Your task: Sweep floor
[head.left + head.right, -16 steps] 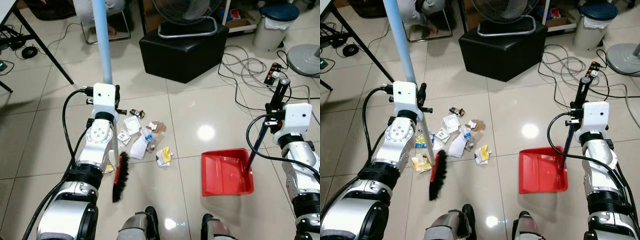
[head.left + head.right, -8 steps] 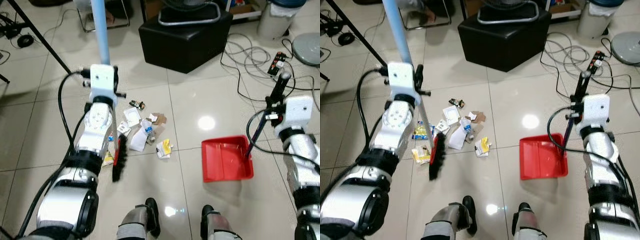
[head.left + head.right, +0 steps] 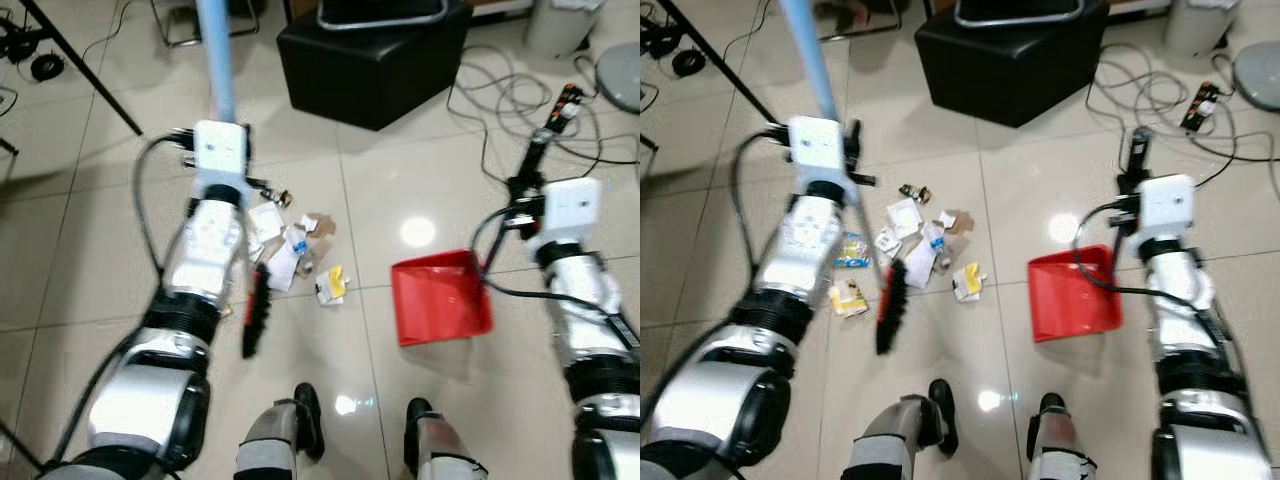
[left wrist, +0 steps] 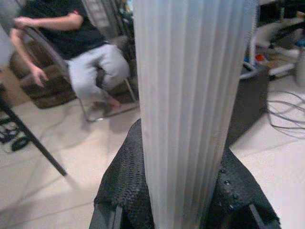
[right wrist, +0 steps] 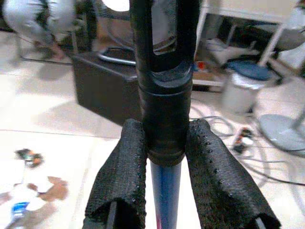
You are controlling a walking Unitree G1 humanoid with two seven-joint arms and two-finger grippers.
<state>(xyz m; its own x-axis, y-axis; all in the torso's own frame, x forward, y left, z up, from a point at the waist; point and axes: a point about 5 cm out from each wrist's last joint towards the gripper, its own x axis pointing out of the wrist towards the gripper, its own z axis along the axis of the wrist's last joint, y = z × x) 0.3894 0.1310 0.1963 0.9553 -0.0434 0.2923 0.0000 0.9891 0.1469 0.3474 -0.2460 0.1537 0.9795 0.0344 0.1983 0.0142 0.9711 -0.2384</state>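
Sweeping is barely begun: the litter (image 3: 925, 245) lies scattered on the floor (image 3: 1020, 200), none in the red dustpan (image 3: 1070, 297) just beside it. The left hand (image 4: 183, 191) clamps the pale blue broom (image 3: 890, 305), its black-and-red head beside the pile. The right hand (image 5: 164, 176) grips the dustpan's dark handle (image 5: 164, 71).

1. Head stereo pair: both eye views look forward and steeply down at the tiled floor (image 3: 420, 150) from above, with both arms and the robot's feet in frame.
2. Left wrist view: close along the pale broom pole (image 4: 190, 95), facing a seated person (image 4: 90, 52).
3. Right wrist view: close along the dark dustpan handle (image 5: 164, 71).
4. Shared: all views include the black ottoman (image 3: 1010, 55).
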